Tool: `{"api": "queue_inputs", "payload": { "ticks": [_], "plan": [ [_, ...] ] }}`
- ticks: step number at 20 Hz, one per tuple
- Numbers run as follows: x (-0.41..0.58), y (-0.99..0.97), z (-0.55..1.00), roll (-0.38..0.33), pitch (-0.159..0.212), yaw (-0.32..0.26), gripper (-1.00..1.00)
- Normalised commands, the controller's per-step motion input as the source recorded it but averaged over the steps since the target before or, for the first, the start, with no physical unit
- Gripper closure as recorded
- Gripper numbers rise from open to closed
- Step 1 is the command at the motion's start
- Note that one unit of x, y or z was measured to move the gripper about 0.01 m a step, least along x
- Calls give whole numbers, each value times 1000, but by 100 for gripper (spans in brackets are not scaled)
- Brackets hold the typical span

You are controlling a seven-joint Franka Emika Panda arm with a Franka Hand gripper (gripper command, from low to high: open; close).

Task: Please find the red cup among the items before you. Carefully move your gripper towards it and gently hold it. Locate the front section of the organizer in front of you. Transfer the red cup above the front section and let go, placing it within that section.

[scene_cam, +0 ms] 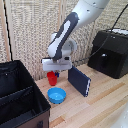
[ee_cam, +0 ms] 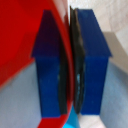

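Exterior view. The gripper (scene_cam: 55, 74) hangs from the white arm (scene_cam: 67, 32) over the wooden table (scene_cam: 105, 100). The red cup (scene_cam: 51, 78) is directly under the gripper, its upper part between the fingers, its base still on the table. Landmark: the red cup. The blue bowl (scene_cam: 56, 95) sits on the table just in front of the cup, toward the camera, apart from it. A dark blue flat block (scene_cam: 80, 81) stands tilted on the table just beside the cup, on the exterior view's right. The organizer (scene_cam: 20, 97) lies to the exterior view's left of the cup, with a divider wall across it; the front section (scene_cam: 22, 111) is the compartment nearer the camera and sits lower in frame than the cup. The cup is outside the organizer. A black boxy machine (scene_cam: 111, 52) stands well apart from the cup, at the exterior view's right.

Wrist view. Very close and blurred. Two blue fingertips (ee_cam: 92, 60) face each other with dark pads on their inner sides. The red cup's wall (ee_cam: 22, 40) runs between the pads; the fingers are clamped on that wall, one inside the cup, one outside. A sliver of light blue shows below the fingertips; cannot tell what it is.
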Motion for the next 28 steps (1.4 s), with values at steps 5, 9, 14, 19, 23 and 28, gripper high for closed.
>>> {"api": "queue_inputs", "payload": {
  "ticks": [5, 9, 14, 19, 23, 28],
  "plan": [
    [41, 4, 940, 46, 90, -6, 100],
    [19, 125, 879, 56, 106, 0, 100],
    [-5, 363, 847, 55, 95, 0, 100],
    [-74, 554, 839, 78, 63, 8, 100],
    [-142, 640, 799, 80, 64, 32, 100],
    [-194, 681, 743, 77, 53, 34, 100]
  ]
}}
